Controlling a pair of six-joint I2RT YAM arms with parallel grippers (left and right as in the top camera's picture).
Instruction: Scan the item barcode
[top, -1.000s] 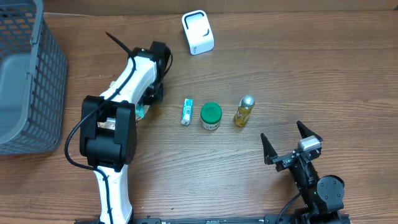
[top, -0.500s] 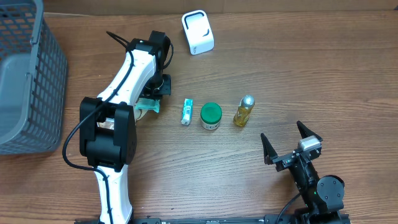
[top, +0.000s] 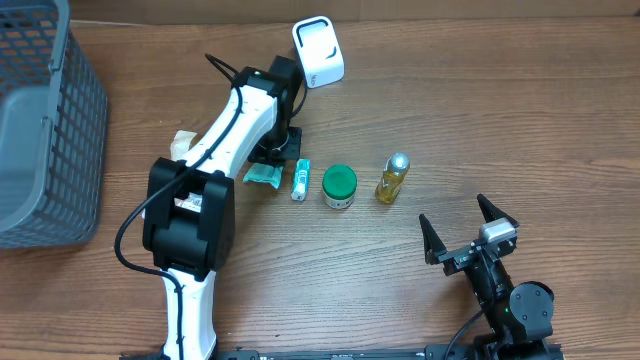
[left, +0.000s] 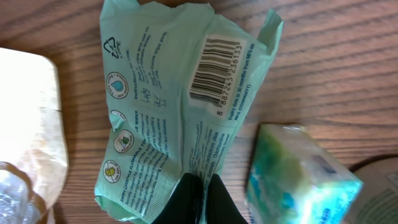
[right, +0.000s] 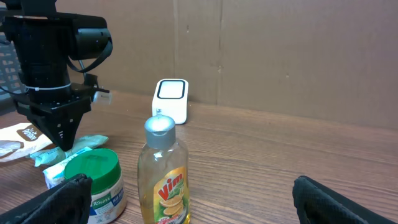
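While the left gripper (left: 199, 198) has its fingers pinched together on one edge of the crumpled mint-green plastic wipes packet (left: 163, 106), the packet's black barcode (left: 214, 67) faces the left wrist camera, sharp and unobstructed. From overhead the packet (top: 262, 176) sits mid-table, partly under the left arm and just left of the small blue-and-white carton (top: 300, 180). Can't tell if it's resting on the wooden table (top: 450, 100) or just off it.

The white boxy barcode scanner (top: 318, 50) stands at the far side, to the right of the packet and well apart from it.

Right of the carton, in a row: a green-lidded white jar (top: 339, 187), then a yellow Vim liquid bottle with a silver cap (top: 392, 178).

A beige pouch (top: 182, 145) lies left of the packet, beside the arm. A grey mesh basket (top: 40, 130) is at the far left.

The right gripper (top: 455, 215) is near right, fingers spread wide apart with nothing between them, well clear of the row.
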